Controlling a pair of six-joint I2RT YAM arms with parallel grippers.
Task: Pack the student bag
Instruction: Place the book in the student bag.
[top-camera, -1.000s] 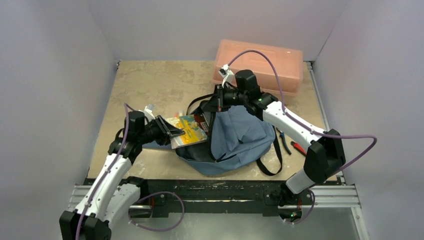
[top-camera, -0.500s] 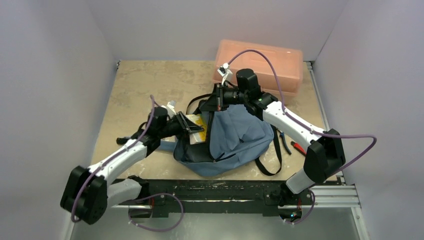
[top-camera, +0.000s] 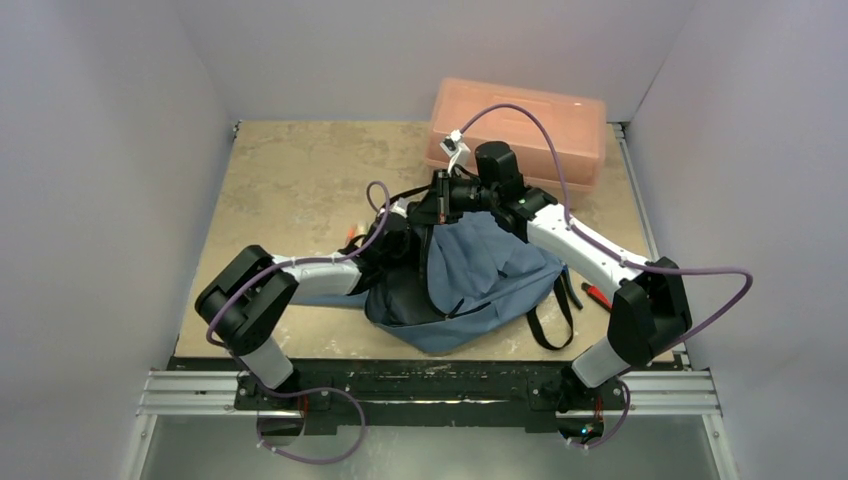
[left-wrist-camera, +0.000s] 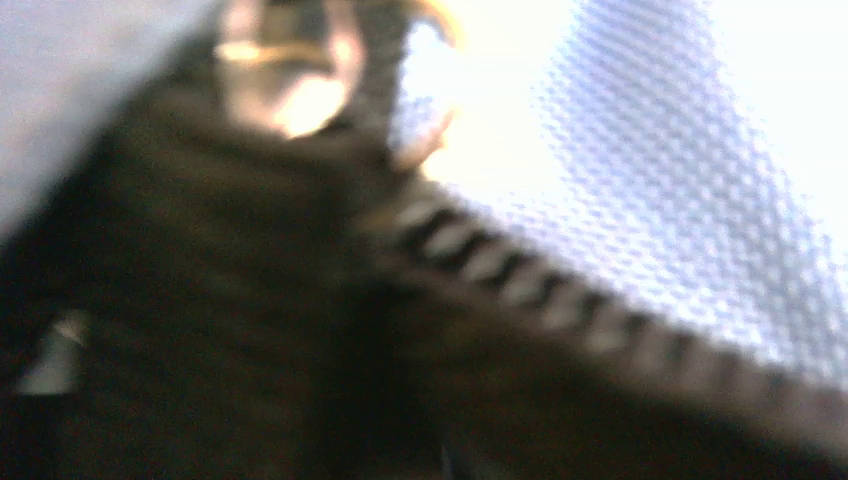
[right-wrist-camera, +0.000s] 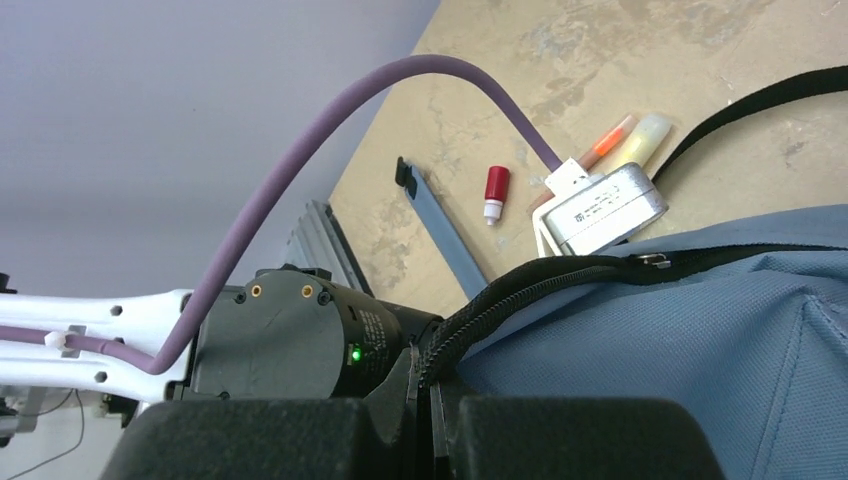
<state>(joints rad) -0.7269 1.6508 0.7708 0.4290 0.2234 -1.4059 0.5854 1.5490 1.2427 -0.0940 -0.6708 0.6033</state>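
Top: bag (top-camera: 480, 290) sits mid-surface (top-camera: 300, 170). The right gripper (top-camera: 437, 200) is clamped on its zipper rim, lifting it so the mouth gapes. Left arm (top-camera: 320, 270) reaches in, left gripper buried, width can't tell. Pink box (top-camera: 520, 125) is behind, red-handled tool (top-camera: 597, 295) to the right. Left wrist: blur, only zipper teeth (left-wrist-camera: 520, 280) and fabric. Right wrist: rim pinched. Markers (right-wrist-camera: 625, 140) and red cap (right-wrist-camera: 494, 190) lie loose beyond, probably unpacked.

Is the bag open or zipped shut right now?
Open. The right gripper pinches the bag's zipper edge up, and the left arm reaches into the dark gap.
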